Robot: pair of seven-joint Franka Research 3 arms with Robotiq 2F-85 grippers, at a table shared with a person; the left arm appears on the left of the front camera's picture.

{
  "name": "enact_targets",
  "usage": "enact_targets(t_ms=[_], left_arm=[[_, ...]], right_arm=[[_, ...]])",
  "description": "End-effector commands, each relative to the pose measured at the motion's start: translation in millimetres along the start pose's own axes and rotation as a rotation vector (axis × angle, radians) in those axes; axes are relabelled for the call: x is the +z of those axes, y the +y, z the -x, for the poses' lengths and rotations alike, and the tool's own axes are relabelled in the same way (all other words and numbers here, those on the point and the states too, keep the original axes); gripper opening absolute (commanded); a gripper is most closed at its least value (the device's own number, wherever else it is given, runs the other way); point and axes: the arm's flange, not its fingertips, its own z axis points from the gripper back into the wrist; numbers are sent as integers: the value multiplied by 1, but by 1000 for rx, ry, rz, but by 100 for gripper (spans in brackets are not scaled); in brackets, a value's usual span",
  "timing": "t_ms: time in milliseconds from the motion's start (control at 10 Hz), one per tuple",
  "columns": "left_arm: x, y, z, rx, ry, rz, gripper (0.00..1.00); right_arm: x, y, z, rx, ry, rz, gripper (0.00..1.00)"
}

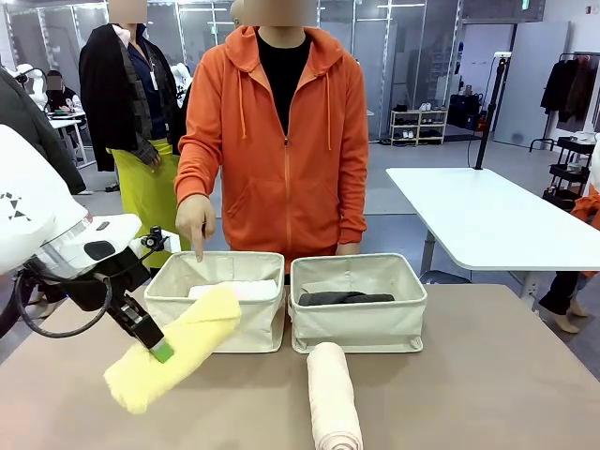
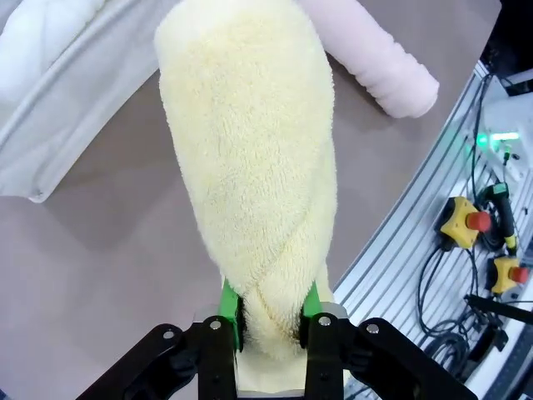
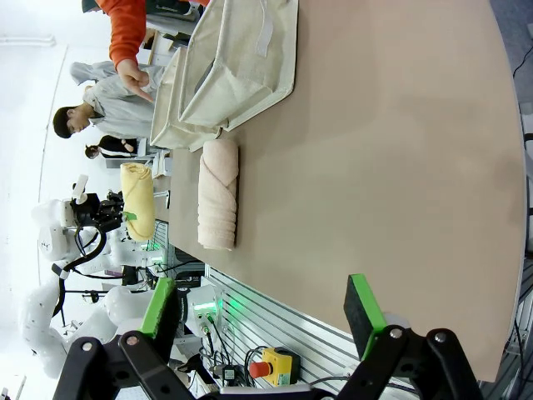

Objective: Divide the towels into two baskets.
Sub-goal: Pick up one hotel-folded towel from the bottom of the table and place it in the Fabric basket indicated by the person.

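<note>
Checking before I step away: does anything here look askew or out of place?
Nothing damaged. The yellow towel hangs tilted in the left gripper, its upper end by the left basket front; the pink towel lies on the table, not yet binned.

Yellow towel [image 1: 178,345]: lower left, tilted, upper end before left basket [image 1: 253,323]. White towel [image 1: 234,290] inside it. Dark grey towel [image 1: 344,298] in right basket [image 1: 361,326]. Pink-beige towel [image 1: 333,394] flat on bench [image 1: 487,375], lower centre.

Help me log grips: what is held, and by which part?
The left gripper holds the yellow towel toward one end; the right gripper holds nothing.
</note>
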Motion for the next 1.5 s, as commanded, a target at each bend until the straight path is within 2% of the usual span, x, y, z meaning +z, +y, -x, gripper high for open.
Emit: enact_targets(t_ms=[0,100,300,600,900,1100,1300,1400], left_arm=[[21,-26,-13,-398,-137,-97,32],[38,-41,-39,-624,-104,-221,32],[54,-41,-75,-833,-41,-341,32],[50,-16,-123,-1101,108,-528,32],[25,47,-157,-1151,167,-492,32],[10,76,-169,-1093,79,-466,32],[-14,103,-174,-1035,130,-477,32],[-24,112,-174,-1009,120,-469,32]], right_arm=[[1,3,3,10,10,-2,100],[1,3,3,10,10,-2,100],[1,3,3,10,10,-2,100],[1,3,3,10,10,-2,100],[1,3,3,10,10,-2,100],[1,3,3,10,10,-2,100],[1,3,3,10,10,-2,100],[1,3,3,10,10,-2,100]])
